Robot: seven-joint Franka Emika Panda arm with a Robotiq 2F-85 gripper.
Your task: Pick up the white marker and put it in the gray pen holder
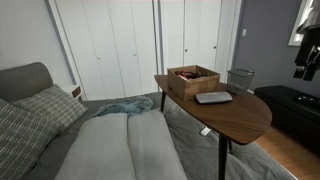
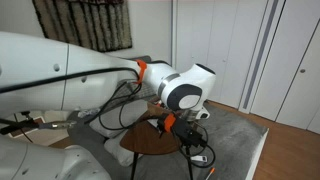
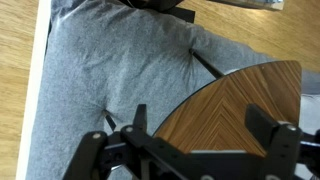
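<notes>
1. Bed [image 1: 120,145]: one, grey cover, with two pillows [image 1: 45,105] at the left.
2. Table [image 1: 240,118]: one, wood top, right of the bed.
3. Wooden box [image 1: 193,78]: one, on the far left part of the table.
4. Grey slab [image 1: 213,97]: one, flat, just near of the box.
5. Pen holder [image 1: 240,77]: one grey mesh cup, upright at the table's far right. Judged light, so a knock could tip or slide it.
6. White marker [image 1: 205,131]: one, if the short white streak at the table's near edge is it. It is too small to confirm and is well apart from the holder. Judged light, stiff and smooth, and likely to roll. Best hold is across the barrel at mid-length, so it hangs balanced for an end-first drop into the cup.
7. Gripper [image 3: 200,120]: one, fingers spread wide with nothing between them. In the wrist view it is over the grey cover beside the table corner. The marker is not in that view.
</notes>
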